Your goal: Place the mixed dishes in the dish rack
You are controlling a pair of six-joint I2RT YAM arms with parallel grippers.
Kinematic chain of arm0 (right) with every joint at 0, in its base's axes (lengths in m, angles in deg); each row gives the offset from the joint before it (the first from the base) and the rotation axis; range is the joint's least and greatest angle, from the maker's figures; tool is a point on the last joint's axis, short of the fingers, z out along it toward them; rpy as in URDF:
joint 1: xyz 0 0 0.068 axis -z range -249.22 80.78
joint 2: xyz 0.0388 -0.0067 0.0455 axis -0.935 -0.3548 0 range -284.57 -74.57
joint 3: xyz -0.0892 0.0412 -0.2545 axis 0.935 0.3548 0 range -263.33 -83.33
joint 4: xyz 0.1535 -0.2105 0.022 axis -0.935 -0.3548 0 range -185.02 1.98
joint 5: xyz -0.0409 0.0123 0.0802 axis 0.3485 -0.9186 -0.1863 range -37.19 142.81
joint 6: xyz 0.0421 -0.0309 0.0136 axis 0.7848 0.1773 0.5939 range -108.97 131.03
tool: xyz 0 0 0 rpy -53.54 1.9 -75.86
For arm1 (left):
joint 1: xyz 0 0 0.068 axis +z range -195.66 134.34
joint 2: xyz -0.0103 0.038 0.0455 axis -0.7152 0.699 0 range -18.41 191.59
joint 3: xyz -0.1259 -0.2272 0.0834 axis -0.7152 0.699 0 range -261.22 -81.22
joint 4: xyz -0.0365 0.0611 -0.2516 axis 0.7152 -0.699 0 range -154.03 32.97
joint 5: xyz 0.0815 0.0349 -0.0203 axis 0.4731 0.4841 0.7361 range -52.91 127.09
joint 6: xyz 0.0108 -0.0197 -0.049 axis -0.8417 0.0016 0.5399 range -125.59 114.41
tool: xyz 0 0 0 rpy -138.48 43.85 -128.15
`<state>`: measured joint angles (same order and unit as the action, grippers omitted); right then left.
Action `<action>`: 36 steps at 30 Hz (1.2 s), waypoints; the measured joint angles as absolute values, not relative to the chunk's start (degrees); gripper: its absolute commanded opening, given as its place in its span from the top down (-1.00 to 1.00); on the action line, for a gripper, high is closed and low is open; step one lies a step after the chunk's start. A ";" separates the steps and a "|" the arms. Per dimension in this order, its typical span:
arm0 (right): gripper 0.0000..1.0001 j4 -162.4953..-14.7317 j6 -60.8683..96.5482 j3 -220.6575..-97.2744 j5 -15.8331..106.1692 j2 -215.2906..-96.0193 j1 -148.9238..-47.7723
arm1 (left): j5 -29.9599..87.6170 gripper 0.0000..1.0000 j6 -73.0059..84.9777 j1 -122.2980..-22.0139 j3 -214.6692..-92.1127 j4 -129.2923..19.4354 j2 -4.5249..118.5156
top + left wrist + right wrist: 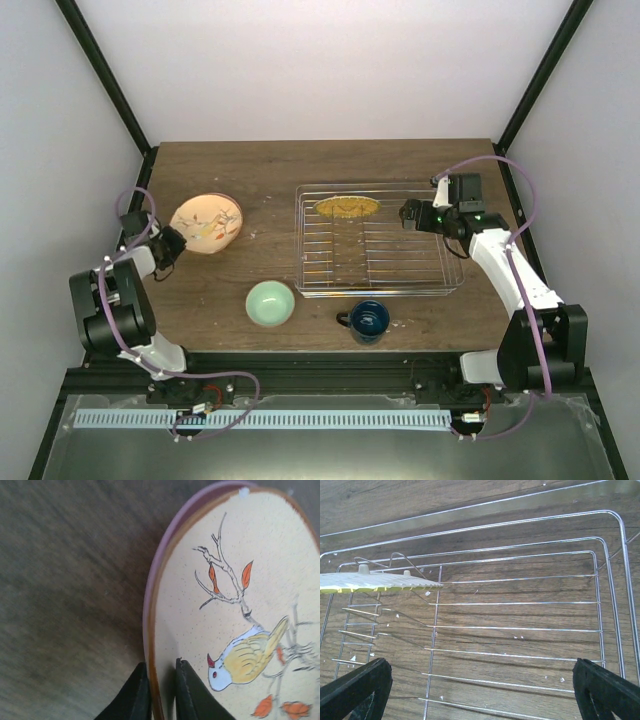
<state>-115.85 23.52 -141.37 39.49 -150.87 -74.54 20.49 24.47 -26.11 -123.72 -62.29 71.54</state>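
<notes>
- L gripper: clamped on the rim of the cream plate, held tilted above the table at far left; pink plate rim showing right behind it.
- Bowl and mug: upright on the table, just in front of the rack.
- Lime plate: on edge in the rack's back-left tines.
- R gripper: fingers wide apart, holding nothing, over the rack's right end.

White and black left arm and right arm. Purple cables looping over both. Flat black gripper fingers. Tiny green light on right.
</notes>
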 measured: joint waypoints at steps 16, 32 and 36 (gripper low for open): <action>-1.00 -115.83 23.52 -141.37 38.88 -151.26 -74.54 | 18.30 1.00 26.31 -25.54 -124.31 -59.71 70.06; -1.00 -115.83 23.52 -141.37 38.83 -151.50 -74.54 | 7.48 1.00 25.85 -24.71 -114.85 -53.13 57.88; -1.00 -115.81 23.49 -141.37 38.26 -151.50 -74.54 | 6.24 1.00 25.74 -24.71 -114.83 -50.95 54.62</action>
<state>-115.81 23.49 -141.37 38.26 -151.50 -74.54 6.24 25.74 -24.71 -114.83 -50.95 54.62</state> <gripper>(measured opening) 0.999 0.079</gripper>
